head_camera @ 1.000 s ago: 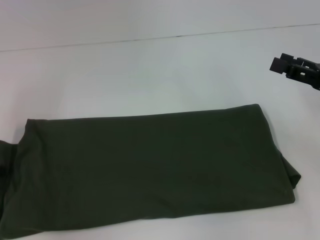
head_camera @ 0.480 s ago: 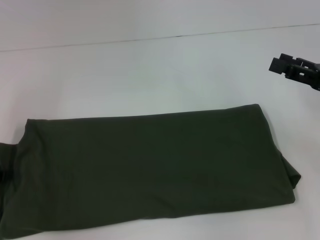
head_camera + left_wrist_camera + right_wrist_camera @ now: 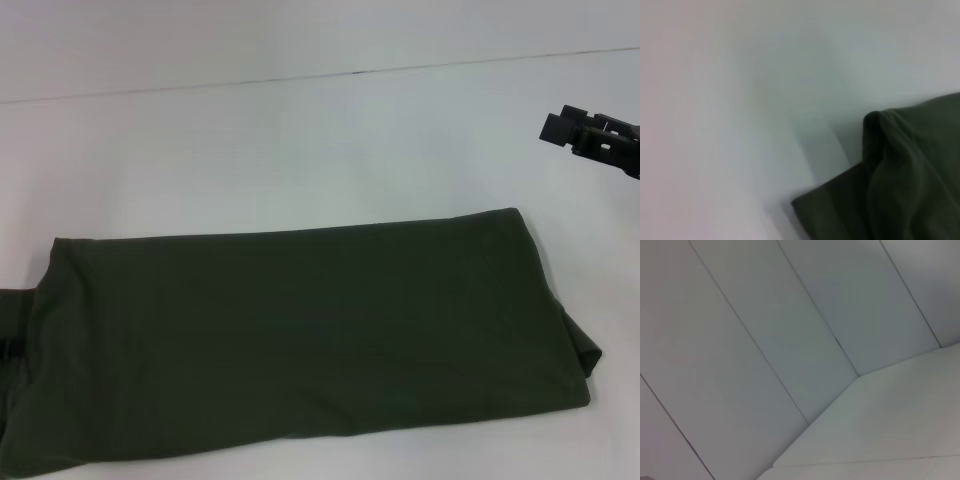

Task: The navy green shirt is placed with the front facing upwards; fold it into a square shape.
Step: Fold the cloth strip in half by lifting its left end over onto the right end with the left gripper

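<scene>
White tabletop (image 3: 300, 150) fills most of what we see, with a pale wall behind it. On our left, the left gripper only just shows at the edge of the head view; its wrist camera looks down at a rumpled corner of the shirt (image 3: 910, 180), so we judge that arm to be near the cloth's left end (we cannot tell how its fingers stand). Across the middle lies the navy green shirt (image 3: 300, 340), already a long band showing plain green, its left end running off the edge of the picture and a small fold sticking out at the right end. On the far right the right gripper (image 3: 592, 138) hangs above the table, well apart from the cloth; whether its fingers are parted we cannot tell. We judge the lengthwise folds done, and the next move calls for bringing one end over the other.
</scene>
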Robot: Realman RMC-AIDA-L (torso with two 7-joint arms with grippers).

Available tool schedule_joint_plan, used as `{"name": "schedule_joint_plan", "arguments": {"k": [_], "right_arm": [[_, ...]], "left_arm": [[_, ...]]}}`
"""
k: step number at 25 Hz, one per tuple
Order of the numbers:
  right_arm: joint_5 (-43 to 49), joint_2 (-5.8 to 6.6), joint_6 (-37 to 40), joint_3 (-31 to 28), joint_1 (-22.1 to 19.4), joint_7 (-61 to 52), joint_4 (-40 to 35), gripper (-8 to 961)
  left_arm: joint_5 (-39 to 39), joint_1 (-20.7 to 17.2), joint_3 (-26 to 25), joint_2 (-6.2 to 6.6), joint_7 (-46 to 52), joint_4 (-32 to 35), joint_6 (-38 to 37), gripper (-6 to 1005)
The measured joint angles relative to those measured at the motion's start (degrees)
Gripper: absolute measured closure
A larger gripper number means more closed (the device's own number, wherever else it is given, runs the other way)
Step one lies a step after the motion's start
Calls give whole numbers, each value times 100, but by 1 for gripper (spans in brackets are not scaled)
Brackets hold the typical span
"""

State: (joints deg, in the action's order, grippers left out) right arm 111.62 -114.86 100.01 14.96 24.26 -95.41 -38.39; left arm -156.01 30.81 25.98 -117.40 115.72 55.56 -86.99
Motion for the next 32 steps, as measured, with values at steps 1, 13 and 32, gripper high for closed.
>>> {"name": "schedule_joint_plan", "arguments": {"k": [1,13,32], "right_arm": [[0,0,-1,-1,2,0,-1,26],[-66,40,-35,-11,26,-4,-7,47],[-71,53,-44,-10,3,-4,-2,79]], "left_arm": [[-9,-2,-2,4,4,14,0,291],[-238,-6,11,16,83,67,-201,136],[-233,50,117,-11,56,-96,-252,138]]}}
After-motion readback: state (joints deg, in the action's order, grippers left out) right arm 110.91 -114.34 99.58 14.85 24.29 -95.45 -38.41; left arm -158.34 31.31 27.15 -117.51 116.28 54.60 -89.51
